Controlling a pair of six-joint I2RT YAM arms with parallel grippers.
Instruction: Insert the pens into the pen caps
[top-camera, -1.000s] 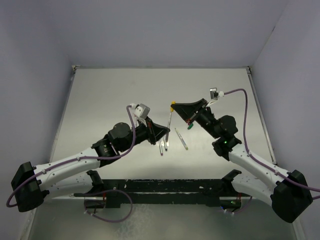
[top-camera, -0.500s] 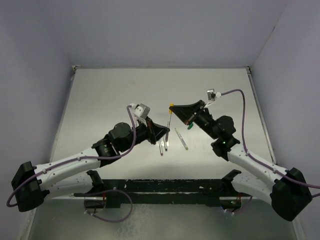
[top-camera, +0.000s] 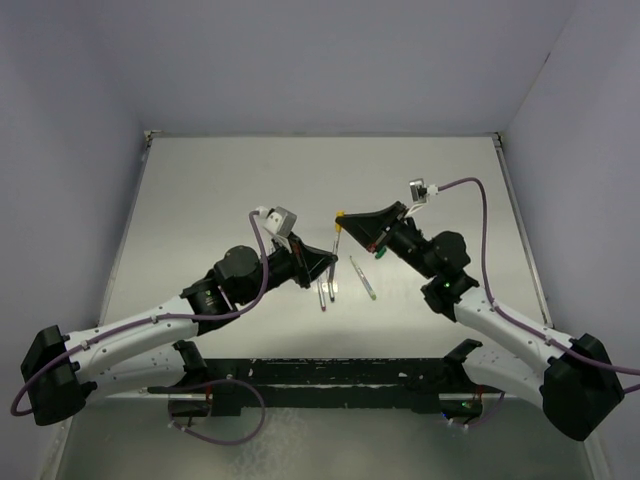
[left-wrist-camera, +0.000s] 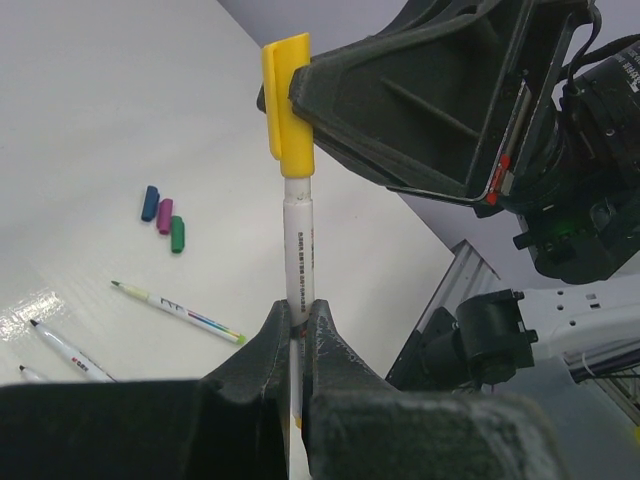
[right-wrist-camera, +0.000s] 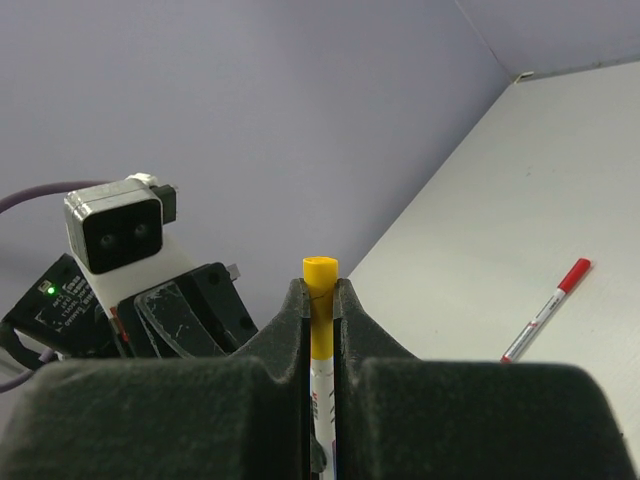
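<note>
Pen (left-wrist-camera: 298, 250): clamped in your left jaws. Yellow cap (left-wrist-camera: 287, 110): clamped in right jaws, over the pen tip, just beyond left jaws. Push straight along the pen; avoid tilting.

Left gripper (left-wrist-camera: 298, 325), right gripper (right-wrist-camera: 320, 296) — seemingly clamped.

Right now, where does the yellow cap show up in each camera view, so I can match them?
Top external: the yellow cap sits just above the picture's centre.
Left wrist: upper centre, topping the upright white pen.
Right wrist: centre, pinched in the right gripper.
Shared landmark: the white pen directly under the cap, seen in all three views.
</note>
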